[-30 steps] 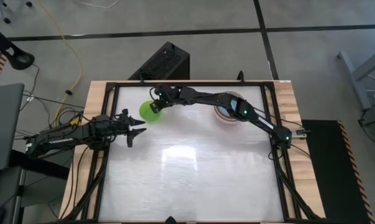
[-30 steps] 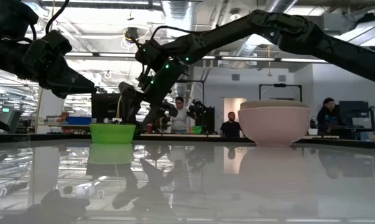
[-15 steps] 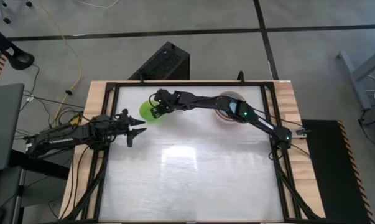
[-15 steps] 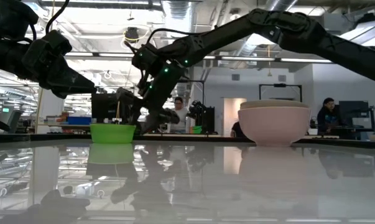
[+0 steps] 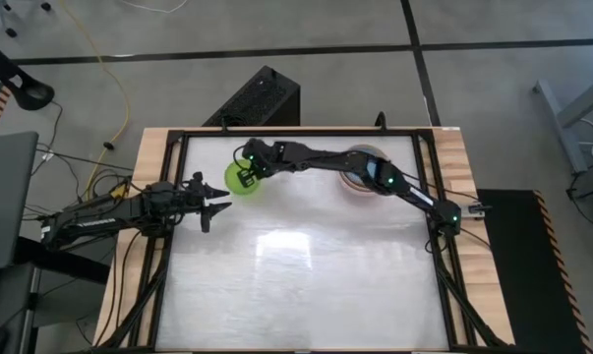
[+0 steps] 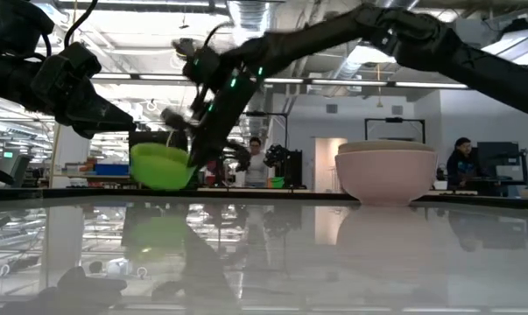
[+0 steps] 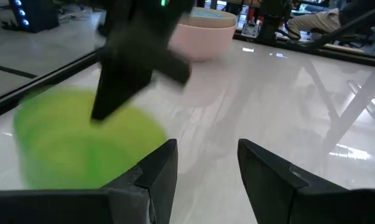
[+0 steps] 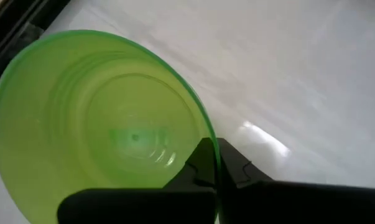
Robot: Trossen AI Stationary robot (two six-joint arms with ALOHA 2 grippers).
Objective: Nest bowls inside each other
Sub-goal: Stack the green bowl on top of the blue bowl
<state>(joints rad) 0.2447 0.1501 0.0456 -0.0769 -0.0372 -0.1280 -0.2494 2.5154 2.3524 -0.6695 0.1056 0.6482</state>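
Observation:
A bright green bowl (image 5: 240,180) (image 6: 161,166) hangs tilted over the table's far left part, with my right gripper (image 5: 249,165) (image 8: 217,169) shut on its rim. A stack of larger bowls (image 6: 386,173) (image 5: 359,187), a pale pink one with a beige one inside it, stands on the table at the far right, partly under my right arm. My left gripper (image 5: 217,202) (image 7: 206,168) waits open just near and left of the green bowl, touching nothing. My right gripper pinches the green bowl's rim (image 8: 203,127) on its far right side, one finger inside the bowl and one outside. The fingers slant down from the table's far right. The bowl is tipped and raised off the table (image 6: 163,179), hanging below the fingers.
A black frame (image 5: 296,133) rims the white table top. A black box (image 5: 262,98) stands beyond the far edge. People stand in the room behind. Bare table surface (image 5: 306,265) stretches over the middle and near half.
My right gripper has shut on the green bowl's rim and risen a little. The bowl, which stood flat on the table, is now tipped and lifted, shifted slightly toward the table's right.

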